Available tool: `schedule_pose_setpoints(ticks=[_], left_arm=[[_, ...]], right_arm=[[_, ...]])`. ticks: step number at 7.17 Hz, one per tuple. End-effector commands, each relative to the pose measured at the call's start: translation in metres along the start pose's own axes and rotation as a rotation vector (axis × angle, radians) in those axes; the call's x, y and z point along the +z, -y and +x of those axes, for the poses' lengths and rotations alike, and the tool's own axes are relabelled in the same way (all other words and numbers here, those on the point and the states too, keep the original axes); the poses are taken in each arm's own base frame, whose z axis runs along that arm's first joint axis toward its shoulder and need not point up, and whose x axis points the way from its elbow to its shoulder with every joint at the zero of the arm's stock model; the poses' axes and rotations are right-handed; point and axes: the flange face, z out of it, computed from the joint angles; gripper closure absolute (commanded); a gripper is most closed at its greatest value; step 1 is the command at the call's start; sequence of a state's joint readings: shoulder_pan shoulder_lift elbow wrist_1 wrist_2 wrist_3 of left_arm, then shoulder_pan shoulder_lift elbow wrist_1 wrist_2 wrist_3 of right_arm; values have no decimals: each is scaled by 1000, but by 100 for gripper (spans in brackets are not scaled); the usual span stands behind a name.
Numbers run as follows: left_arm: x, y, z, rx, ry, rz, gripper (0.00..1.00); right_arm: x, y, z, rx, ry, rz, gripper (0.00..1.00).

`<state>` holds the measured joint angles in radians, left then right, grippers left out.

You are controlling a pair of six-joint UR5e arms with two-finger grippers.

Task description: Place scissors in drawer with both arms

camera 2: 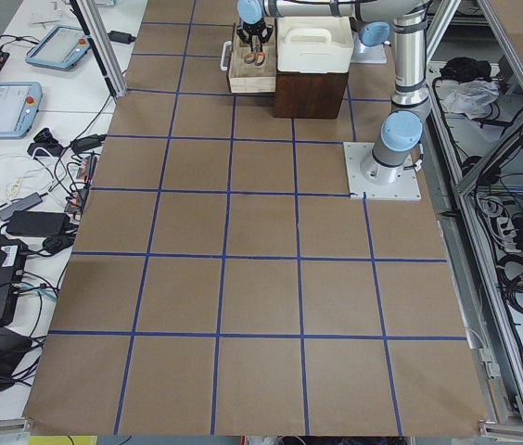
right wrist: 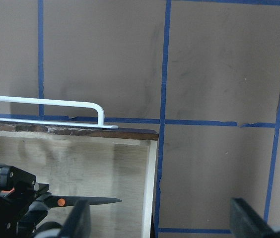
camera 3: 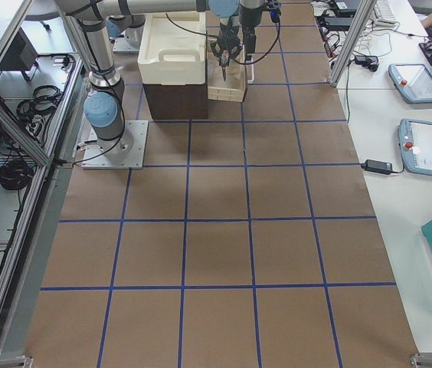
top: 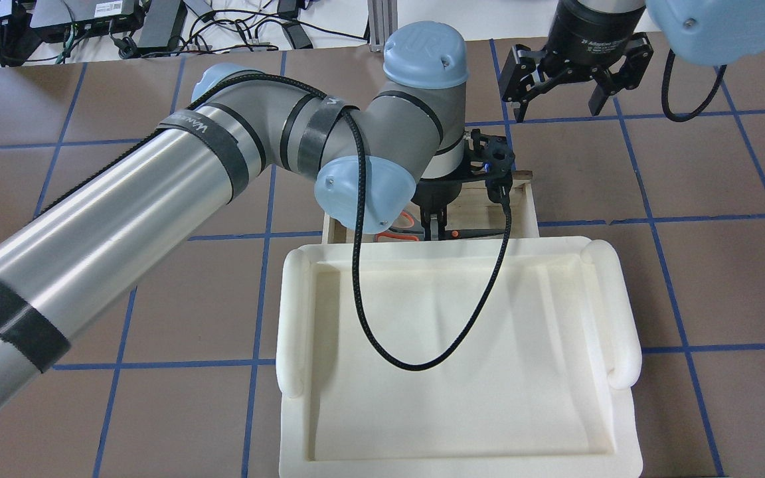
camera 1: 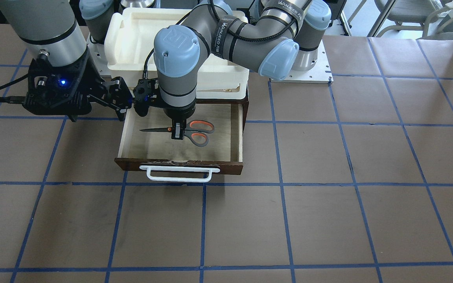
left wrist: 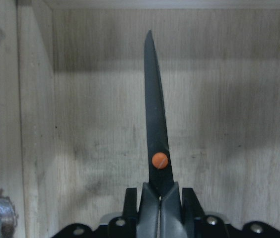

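Left hand on scissors inside drawer

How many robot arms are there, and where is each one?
2. The left arm reaches into the open drawer, with the left gripper shut on the scissors. The right arm hangs beside the drawer, with the right gripper open and empty. None seems hidden.

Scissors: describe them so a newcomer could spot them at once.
Find the cream tray at the table's robot end; the open wooden drawer juts out beneath it. Inside, the left gripper grips the scissors: dark blades, an orange pivot dot and grey handles lined orange, the drawer's only contents.
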<state>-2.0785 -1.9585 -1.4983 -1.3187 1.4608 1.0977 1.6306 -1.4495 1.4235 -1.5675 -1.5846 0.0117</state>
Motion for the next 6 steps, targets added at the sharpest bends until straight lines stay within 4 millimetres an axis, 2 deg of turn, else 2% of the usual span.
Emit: schedule_pose_setpoints(ticks=[1, 2, 3, 4, 6], left_arm=[[3, 2, 2, 2, -3, -5, 99], [8, 3, 4, 1, -18, -16, 91], [8, 2, 3, -22, -19, -14, 12], [6, 3, 4, -29, -14, -15, 0], [8, 2, 3, -31, -15, -19, 0]], right_arm=[[0, 0, 0, 1, -2, 0, 0], [0, 0, 0, -7, -3, 2, 0], [0, 0, 1, -7, -5, 2, 0], [-1, 1, 1, -7, -3, 5, 0], [-1, 1, 1, -7, -5, 5, 0]])
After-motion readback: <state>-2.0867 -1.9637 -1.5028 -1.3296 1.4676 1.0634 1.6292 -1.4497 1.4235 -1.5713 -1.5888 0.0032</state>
